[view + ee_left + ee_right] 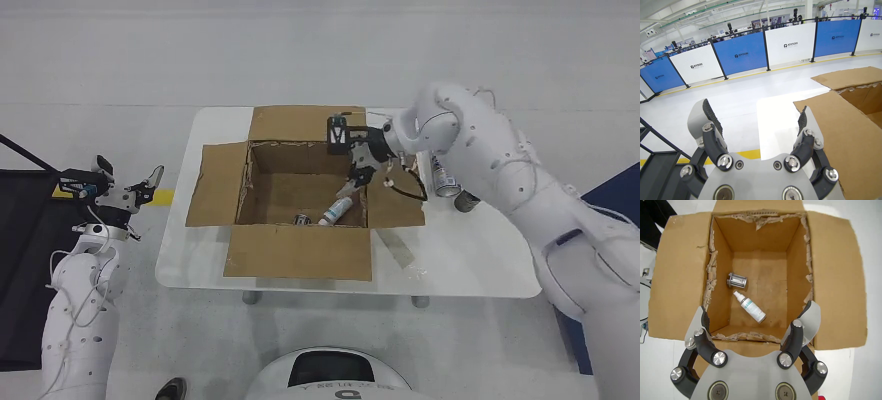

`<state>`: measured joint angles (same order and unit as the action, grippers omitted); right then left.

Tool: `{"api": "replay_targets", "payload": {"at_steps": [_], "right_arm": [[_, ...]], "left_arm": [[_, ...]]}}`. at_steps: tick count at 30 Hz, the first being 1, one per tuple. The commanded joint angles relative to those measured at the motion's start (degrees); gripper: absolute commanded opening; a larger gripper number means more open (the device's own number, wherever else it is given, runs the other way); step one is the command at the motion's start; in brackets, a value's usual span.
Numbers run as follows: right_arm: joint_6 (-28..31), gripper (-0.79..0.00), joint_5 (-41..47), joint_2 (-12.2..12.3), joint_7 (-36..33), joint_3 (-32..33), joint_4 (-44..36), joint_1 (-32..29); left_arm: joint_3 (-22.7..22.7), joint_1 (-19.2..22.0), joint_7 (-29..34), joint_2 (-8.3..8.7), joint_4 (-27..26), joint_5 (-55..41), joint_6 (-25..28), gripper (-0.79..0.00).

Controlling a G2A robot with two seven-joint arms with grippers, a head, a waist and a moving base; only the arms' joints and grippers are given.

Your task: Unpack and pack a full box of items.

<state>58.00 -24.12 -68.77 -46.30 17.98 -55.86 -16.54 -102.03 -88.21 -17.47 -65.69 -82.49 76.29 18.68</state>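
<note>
An open cardboard box [298, 252] stands on the white table [470, 262] with all flaps folded out. On its floor lie a white spray bottle [752, 308] and, beside it, a grey metal cylinder part [737, 281]; both also show in the top view, the bottle [338, 210] and the part [301, 217]. My right gripper [755, 309] hangs open above the box's right rim [357, 170], holding nothing. My left gripper [755, 106] is open and empty, off the table's left side [128, 186], beside the box's left flap [848, 123].
A can [443, 178] and a small dark object [466, 201] stand on the table right of the box. A strip of tape [401, 251] lies near the front right flap. A dark rack [20, 250] stands at the far left on the floor.
</note>
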Motion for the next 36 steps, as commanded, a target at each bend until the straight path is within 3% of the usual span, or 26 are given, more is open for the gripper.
{"api": "replay_targets", "payload": {"at_steps": [1, 5, 6, 12, 15, 19, 22, 30, 33, 36], "right_arm": [[0.00, -0.172, -0.29, -2.49, 0.01, -5.83, 3.16, 2.33], [0.00, -0.271, -2.71, -7.48, 0.01, -8.24, 9.96, 2.96], [0.00, -0.326, -3.58, -8.67, 0.01, -8.24, 11.71, 2.81], [0.00, -0.329, -13.27, -15.32, 0.02, -8.24, 19.30, 1.57], [0.00, -0.342, -13.27, -15.32, 0.02, -8.24, 19.30, 1.57], [0.00, -0.326, -19.19, -17.33, 0.02, -8.24, 20.75, 0.18], [0.00, -0.185, -19.19, -17.33, 0.02, -8.24, 20.75, 0.18], [0.00, -0.139, -19.19, -17.33, 0.02, -8.24, 20.75, 0.18], [0.00, -0.006, -19.19, -17.33, 0.02, -8.24, 20.75, 0.18], [0.00, 0.000, -23.50, -18.06, 0.01, -8.24, 20.64, -0.94]], "left_arm": [[0.00, 0.00, 0.00, 0.00, 0.00, 0.00, 0.00, 0.000], [0.00, 0.00, 0.00, 0.00, 0.00, 0.00, 0.00, 0.000], [0.00, 0.00, 0.00, 0.00, 0.00, 0.00, 0.00, 0.000], [0.00, 0.00, 0.00, 0.00, 0.00, 0.00, 0.00, 0.000], [0.00, 0.00, 0.00, 0.00, 0.00, 0.00, 0.00, 0.000], [0.00, 0.00, 0.00, 0.00, 0.00, 0.00, 0.00, 0.000], [0.00, 0.00, 0.00, 0.00, 0.00, 0.00, 0.00, 0.000], [0.00, 0.00, 0.00, 0.00, 0.00, 0.00, 0.00, 0.000], [0.00, 0.00, 0.00, 0.00, 0.00, 0.00, 0.00, 0.000], [0.00, 0.00, 0.00, 0.00, 0.00, 0.00, 0.00, 0.000]]}}
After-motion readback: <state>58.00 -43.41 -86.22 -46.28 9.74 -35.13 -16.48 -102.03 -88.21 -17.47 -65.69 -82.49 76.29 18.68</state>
